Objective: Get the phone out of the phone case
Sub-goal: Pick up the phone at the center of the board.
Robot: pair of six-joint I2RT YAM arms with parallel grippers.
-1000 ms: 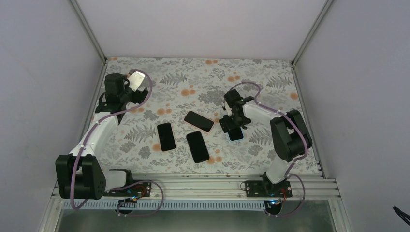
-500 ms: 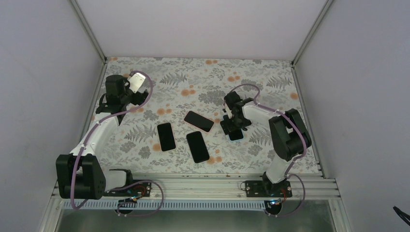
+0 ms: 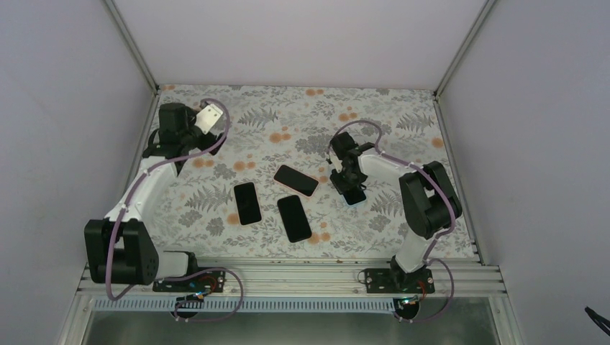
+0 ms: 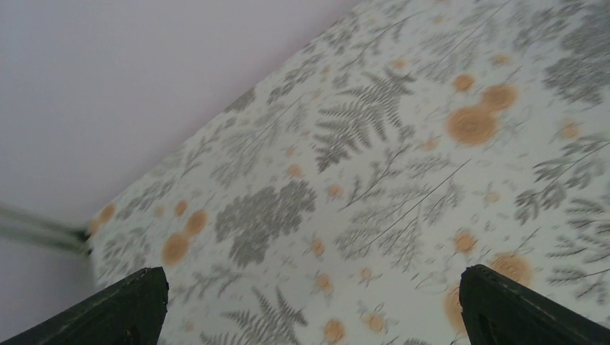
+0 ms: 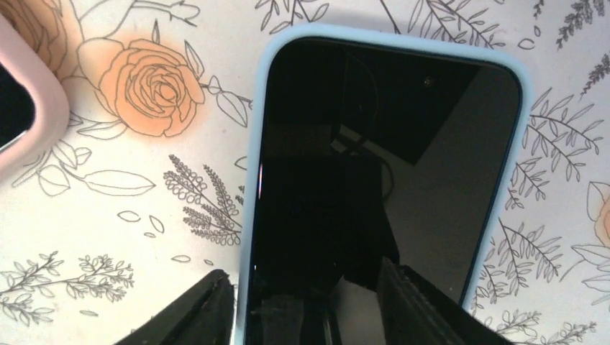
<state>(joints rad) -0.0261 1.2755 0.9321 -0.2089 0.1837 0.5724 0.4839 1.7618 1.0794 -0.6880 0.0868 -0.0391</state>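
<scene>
- My right gripper (image 5: 306, 272) hangs over the middle of the phone (image 5: 381, 144). The phone lies face up in its pale blue phone case (image 5: 252, 180), flat on the flowered table (image 3: 403, 122), right of centre.
- My fingers (image 5: 208, 309) are spread and hold nothing. One sits just outside the case's left rim and the other is over the glass, so I do not yet straddle the full width. I cannot tell whether either one touches.
- The phone's long axis runs straight away from my wrist, so my jaws close across its short side. I judge that suits prying at a rim or corner.
- My left gripper (image 3: 208, 117) is well apart at the far left corner. It is raised, its fingers are wide, and only table shows between them. The right arm is plainly the nearer one.
- A pink case corner (image 5: 18, 108) lies near on the left, so room is tight there. To the right and beyond the far end I see bare cloth, with the table edge well off.
</scene>
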